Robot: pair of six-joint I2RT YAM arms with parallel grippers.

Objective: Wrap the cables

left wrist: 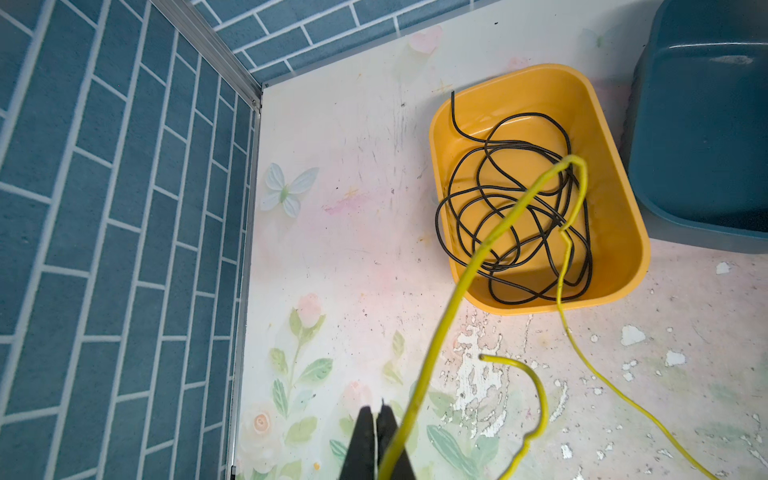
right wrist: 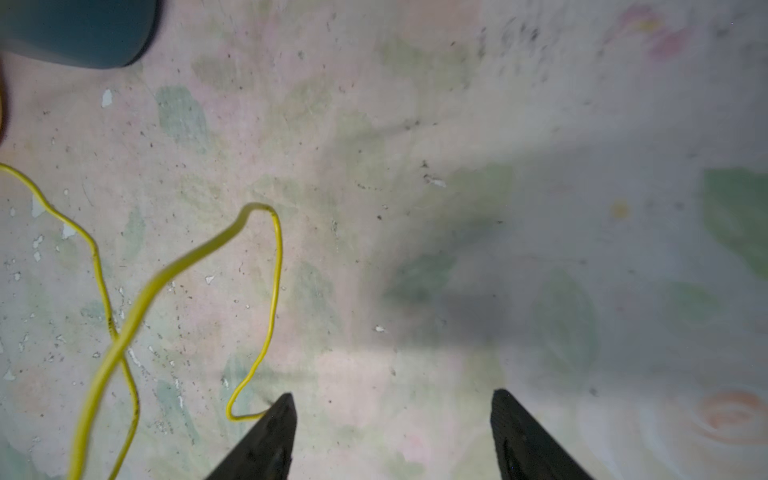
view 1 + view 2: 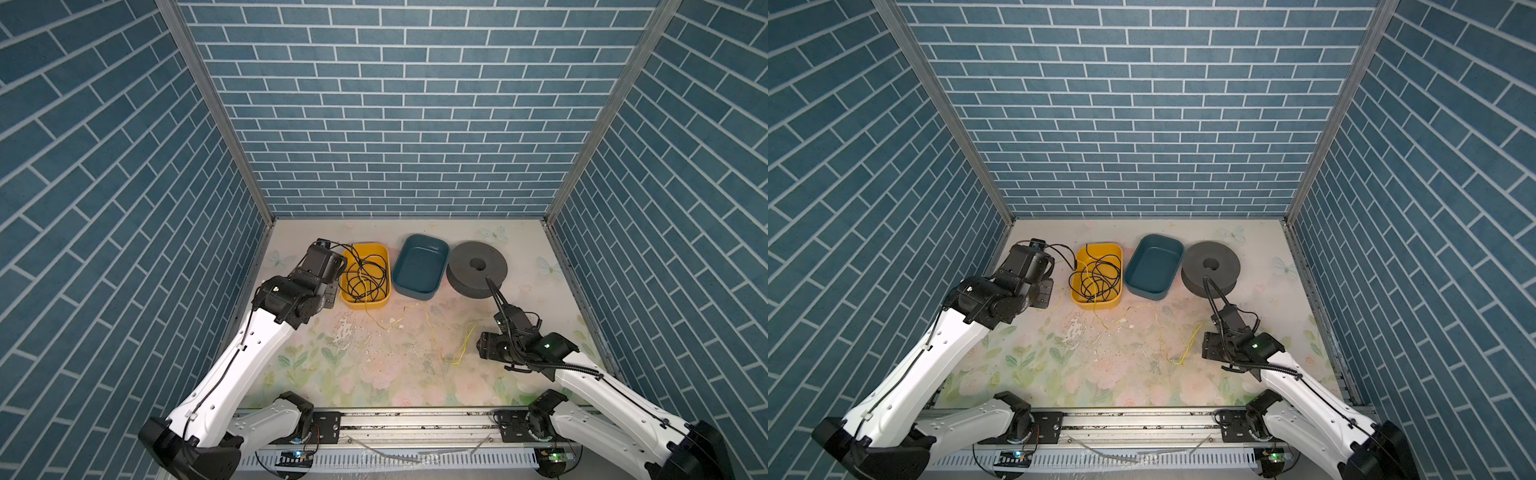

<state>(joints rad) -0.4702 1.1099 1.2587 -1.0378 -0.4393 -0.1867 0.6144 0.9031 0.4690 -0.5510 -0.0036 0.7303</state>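
The right jaws stood spread over the floral worktop (image 2: 415, 124), a bend of the thin bright yellow cables (image 2: 279, 266) just beside one tip, while farther off the left jaws, pressed together, pinched a strand that arched from them over the rectangular yellow plastic tub (image 1: 638, 253) holding tangled black wires (image 1: 511, 208).
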